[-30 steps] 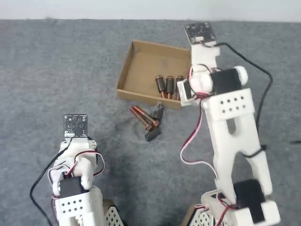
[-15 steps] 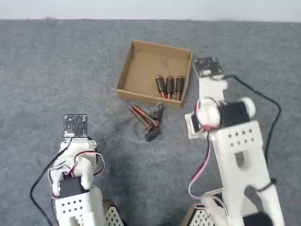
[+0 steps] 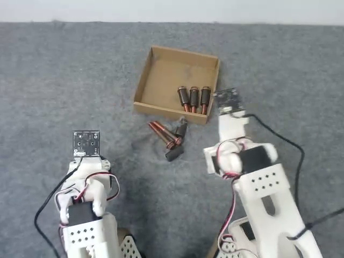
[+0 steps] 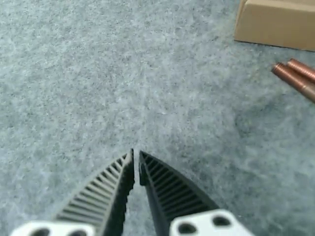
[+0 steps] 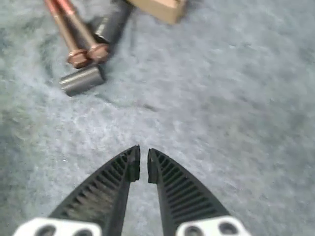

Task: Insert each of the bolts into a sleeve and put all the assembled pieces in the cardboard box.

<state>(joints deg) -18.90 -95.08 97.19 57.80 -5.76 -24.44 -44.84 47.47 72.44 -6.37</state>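
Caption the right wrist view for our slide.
Right gripper above grey carpet, short of two copper bolts and two dark sleeves.

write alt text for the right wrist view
The right end effector, shut and empty, hangs over grey carpet. Beyond it lie two copper bolts side by side, two dark sleeves beside them, and a corner of the cardboard box.

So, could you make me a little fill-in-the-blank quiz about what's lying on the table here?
1. The cardboard box holds ___ assembled pieces.
2. On the grey carpet in front of the box lie ___ loose copper bolts.
3. The right arm's fingers hold ___.

Missing words: three; two; nothing.
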